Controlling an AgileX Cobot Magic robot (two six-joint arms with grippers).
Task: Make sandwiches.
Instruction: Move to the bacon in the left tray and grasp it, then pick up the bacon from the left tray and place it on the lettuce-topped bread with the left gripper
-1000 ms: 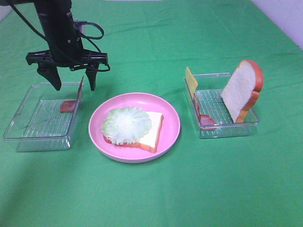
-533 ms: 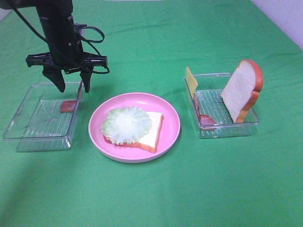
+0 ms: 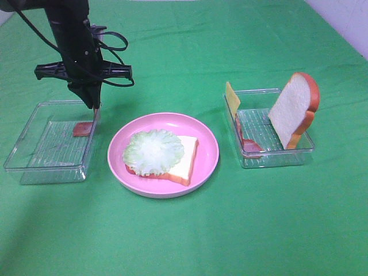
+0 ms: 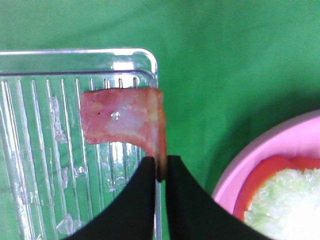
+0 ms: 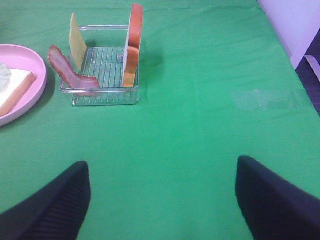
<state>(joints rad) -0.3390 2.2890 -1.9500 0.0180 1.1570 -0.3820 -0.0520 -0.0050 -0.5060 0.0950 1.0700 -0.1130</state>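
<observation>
On the pink plate lies a bread slice with red bacon and pale green lettuce on top. A pinkish bacon strip leans against the right wall of the left clear tray. My left gripper hangs over that wall, shut on the strip's upper edge. The left wrist view shows the bacon strip pinched between the black tips of the left gripper. My right gripper is open over bare cloth, away from the food.
The right clear tray holds an upright bread slice, a yellow cheese square and another bacon strip. Green cloth covers the table around the plate and trays.
The left gripper's fingers came together from wide open and closed on the bacon strip at the tray wall. Nothing else has moved.
</observation>
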